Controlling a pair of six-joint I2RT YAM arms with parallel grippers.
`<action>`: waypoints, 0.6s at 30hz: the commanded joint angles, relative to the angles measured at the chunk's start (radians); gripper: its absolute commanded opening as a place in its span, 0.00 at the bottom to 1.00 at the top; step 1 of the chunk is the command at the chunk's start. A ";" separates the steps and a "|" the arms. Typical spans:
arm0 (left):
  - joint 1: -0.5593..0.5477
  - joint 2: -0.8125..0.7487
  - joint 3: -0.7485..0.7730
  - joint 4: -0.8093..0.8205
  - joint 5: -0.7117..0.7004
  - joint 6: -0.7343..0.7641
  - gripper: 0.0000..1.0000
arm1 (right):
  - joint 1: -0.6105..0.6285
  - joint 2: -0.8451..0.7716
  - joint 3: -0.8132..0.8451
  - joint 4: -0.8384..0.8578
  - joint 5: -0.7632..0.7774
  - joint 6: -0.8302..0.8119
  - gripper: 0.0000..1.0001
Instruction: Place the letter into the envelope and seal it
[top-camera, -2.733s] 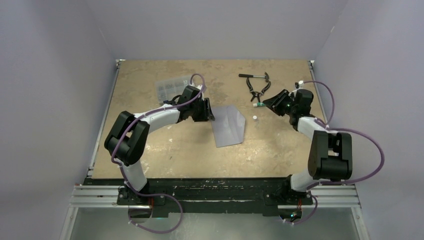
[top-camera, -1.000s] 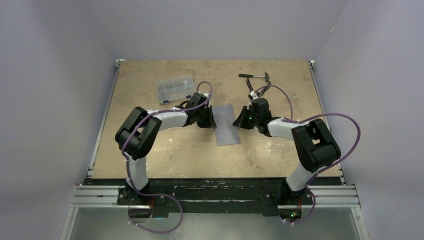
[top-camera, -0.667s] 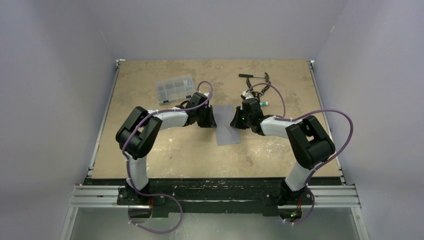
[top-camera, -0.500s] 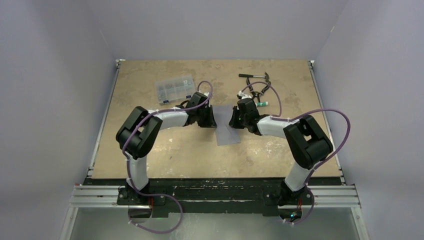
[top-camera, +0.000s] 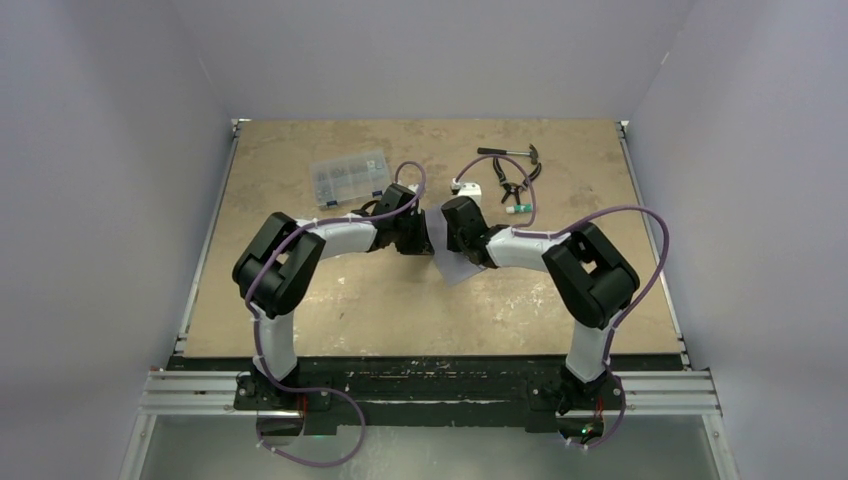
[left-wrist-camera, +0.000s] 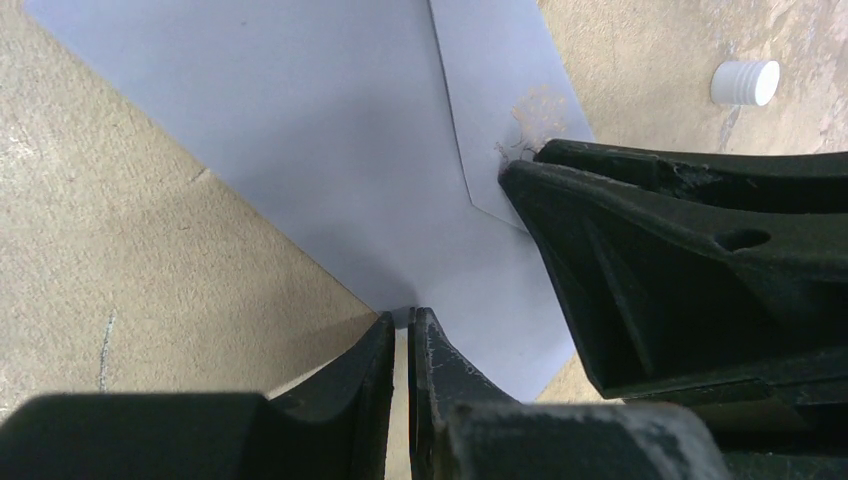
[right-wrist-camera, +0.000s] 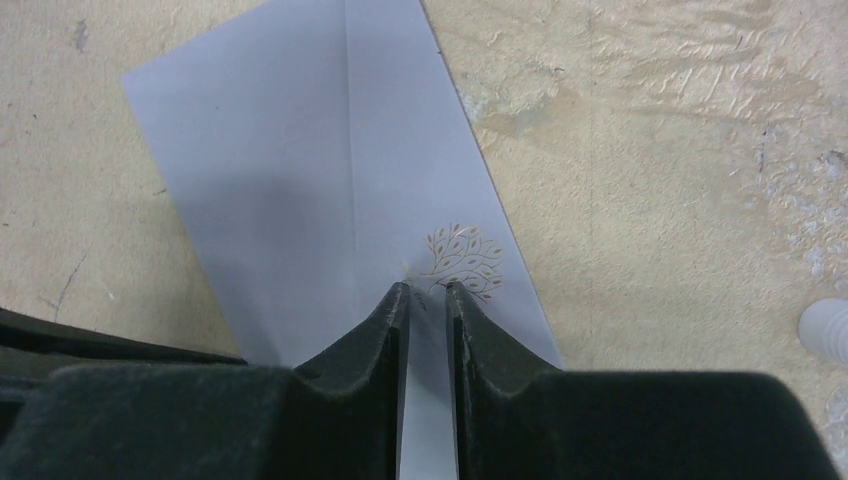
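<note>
Top view: compartment box (top-camera: 350, 176) sits upper left on table (top-camera: 300, 300). Left gripper (left-wrist-camera: 402, 325) is centre-left, fingers pinched to a thin slit, tips at the left edge of envelope (top-camera: 455, 265). Can't tell if paper's nipped btwn them. Envelope lies flat at centre, flap folded down. Right gripper (right-wrist-camera: 428, 292) is over it, fingers likewise closed to a slit, tips on flap by gold tree print (right-wrist-camera: 465, 262). Pliers (top-camera: 518, 180) & hammer (top-camera: 508, 152) are upper right.

Seen from above, the left claw (top-camera: 421, 238) and right claw (top-camera: 446, 232) are crowding over the envelope (top-camera: 456, 268), covering most of it. In the right wrist view, a white cap (right-wrist-camera: 826, 330) is getting clipped by the frame edge.
</note>
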 joint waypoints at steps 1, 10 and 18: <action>0.014 0.016 0.020 -0.039 -0.026 -0.003 0.09 | 0.024 0.120 -0.015 -0.233 -0.029 0.041 0.23; 0.096 -0.022 0.107 0.108 0.165 -0.102 0.18 | 0.032 0.111 -0.034 -0.232 -0.053 0.054 0.34; 0.103 0.099 0.091 0.429 0.262 -0.246 0.13 | 0.034 0.126 -0.034 -0.253 -0.043 0.051 0.26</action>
